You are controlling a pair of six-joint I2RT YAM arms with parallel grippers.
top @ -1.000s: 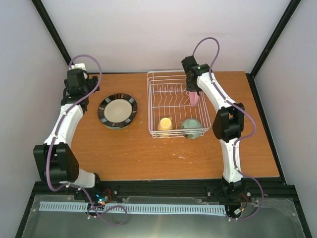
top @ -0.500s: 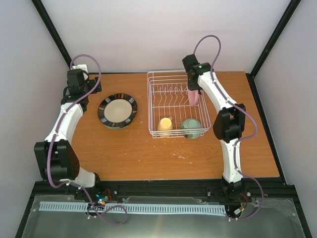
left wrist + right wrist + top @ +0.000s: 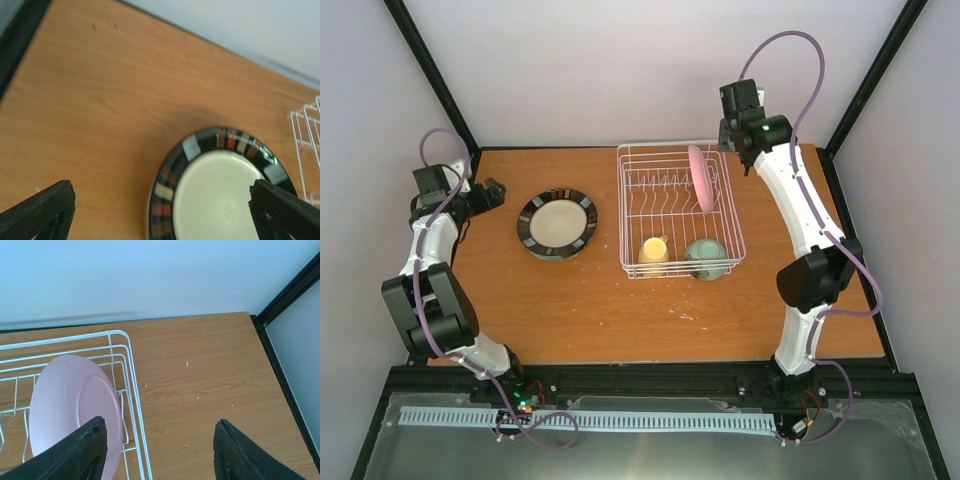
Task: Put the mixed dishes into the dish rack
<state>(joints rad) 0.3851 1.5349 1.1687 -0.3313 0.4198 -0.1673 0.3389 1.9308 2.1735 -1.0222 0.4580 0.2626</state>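
1. The dish rack [image 3: 658, 190] sits on the wooden table [image 3: 590, 310], right of centre and toward the far edge.
2. The pink plate [image 3: 699, 178] stands on its edge inside the rack, in the far right part, close to the right-hand wires. In the right wrist view, the same plate [image 3: 70, 405] shows its underside and nothing grips it.
3. The pale yellow mug [image 3: 653, 250] stands in the rack's near left corner. The mint green bowl [image 3: 705, 256] lies just beside it in the near right corner.
4. The dark-rimmed plate [image 3: 557, 222] lies flat on the table, left of the rack and apart from it. Its rim carries coloured blocks around a pale centre [image 3: 215, 195].
5. The right gripper [image 3: 738, 135] hangs raised over the rack's far right corner. Its 2 fingers are partly open and hold nothing [image 3: 159, 437], with the pink plate below and to the left of them.
6. The left gripper [image 3: 492, 192] is near the table's far left corner, pointing toward the dark-rimmed plate. Its fingers are spread wide and empty [image 3: 162, 192], and the plate lies ahead of them without touching either finger.
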